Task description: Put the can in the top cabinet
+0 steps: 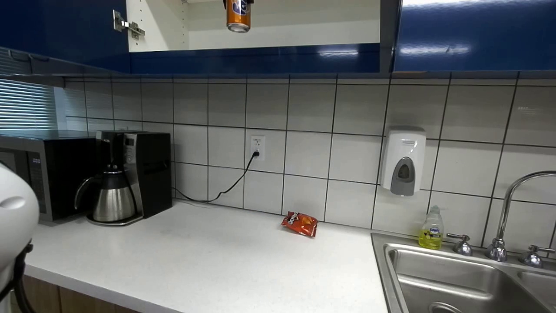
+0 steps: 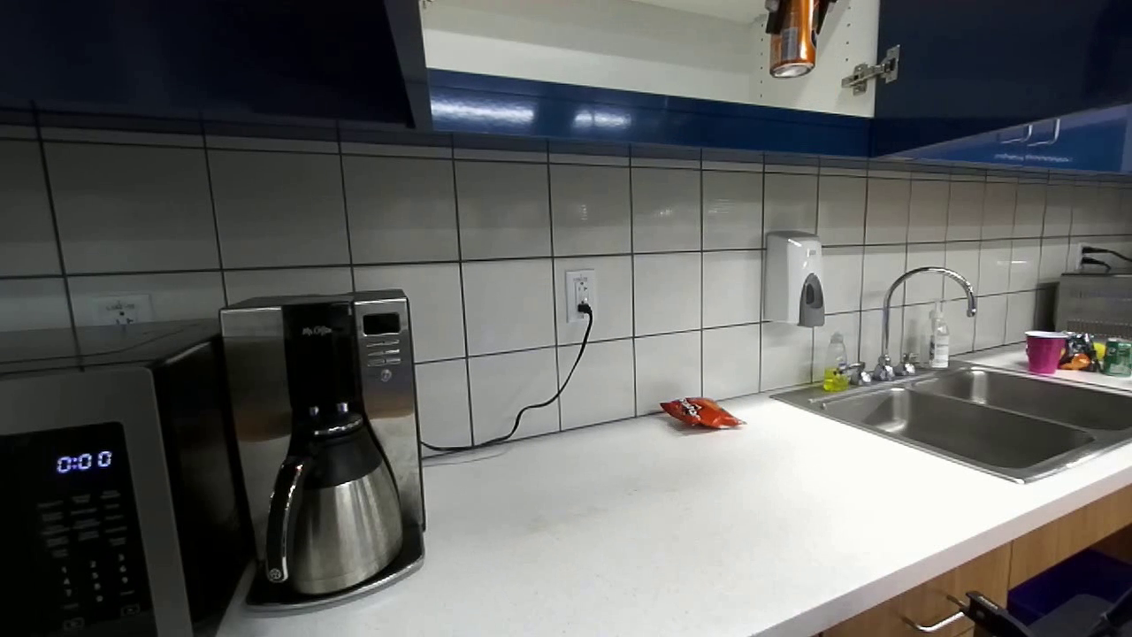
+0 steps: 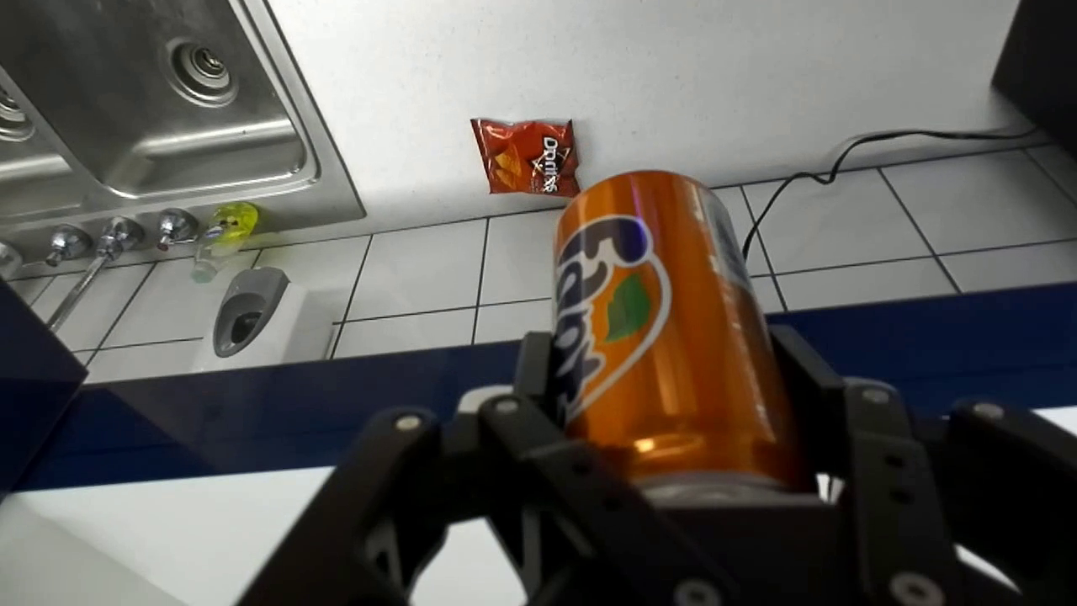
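Note:
The orange Fanta can (image 3: 665, 337) is between the fingers of my gripper (image 3: 671, 370) in the wrist view. The fingers press on its two sides. In both exterior views the can (image 1: 238, 18) (image 2: 793, 40) hangs about upright, base down, before the opening of the top cabinet (image 1: 256, 61) (image 2: 646, 111). Its base is above the cabinet's blue bottom edge. I cannot tell exactly how far it is from the cabinet inside. The gripper (image 2: 800, 11) is mostly cut off at the top of the exterior views. The blue cabinet door (image 1: 61, 34) stands open.
A neighbouring blue cabinet door (image 1: 473, 39) is shut. On the white counter (image 1: 217, 261) lies a red Doritos bag (image 1: 302, 224). A coffee maker (image 2: 389, 398) and a microwave (image 2: 133, 442) stand at one end, a sink (image 2: 964, 425) at the other. A soap dispenser (image 1: 404, 161) is on the wall.

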